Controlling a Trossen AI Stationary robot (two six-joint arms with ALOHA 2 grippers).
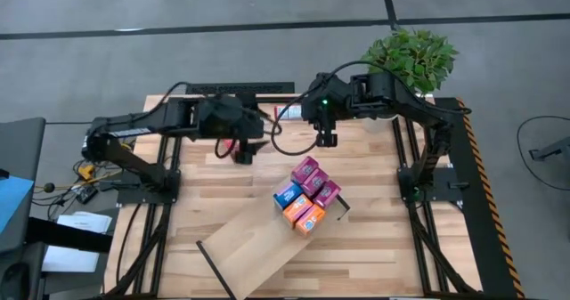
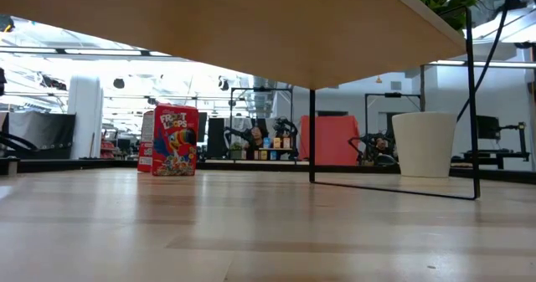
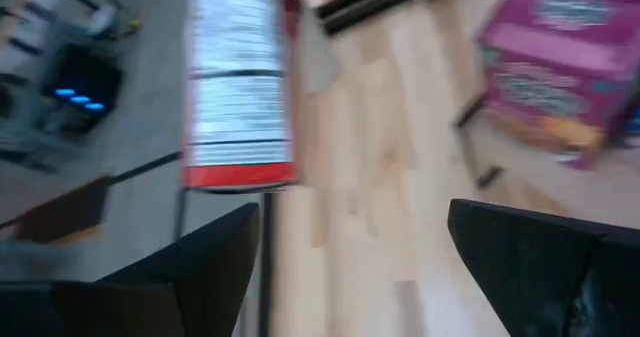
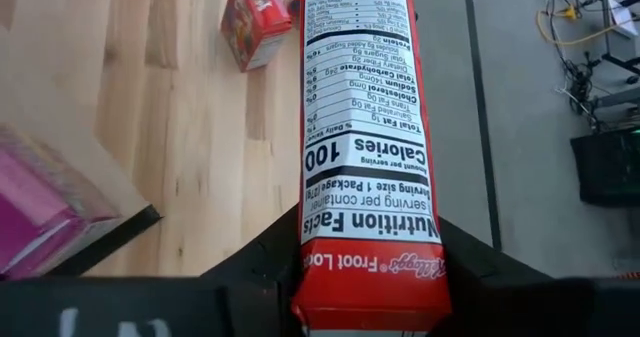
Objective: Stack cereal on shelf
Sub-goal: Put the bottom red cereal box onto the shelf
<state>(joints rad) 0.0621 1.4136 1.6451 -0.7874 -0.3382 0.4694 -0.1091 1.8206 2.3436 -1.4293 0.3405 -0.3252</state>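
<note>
Count: 3 red cereal boxes off the shelf, approx 6 on it. In the high view the 6 sit packed together just right of frame centre, on the upper-right end of the shelf (image 1: 249, 251): 3 magenta-pink (image 1: 313, 182), 1 blue (image 1: 287, 195), 2 orange (image 1: 304, 213), sides touching.

Red box no. 1 (image 4: 365, 127) is gripped by the right jaws, narrow on its sides, at upper centre of the high view, above the table (image 1: 374, 255). It's slim glossy card, with the white nutrition panel facing the wrist cam and "Froot Loops" printed near the end.

Red box no. 2 (image 2: 174, 140) stands upright on the table, left of centre in the low view. Its front shows a toucan and "Froot Loops". It is below and behind the left jaws, which are wide w/ nothing between them.

The shelf is a pale wood board, long and rectangular, w/ thin black metal legs; it lies diagonally, lower centre of the high view. The table is planked wood on a black frame.

1 leafy plant (image 1: 411, 55) at upper right, in a white pot (image 2: 423, 144).
</note>
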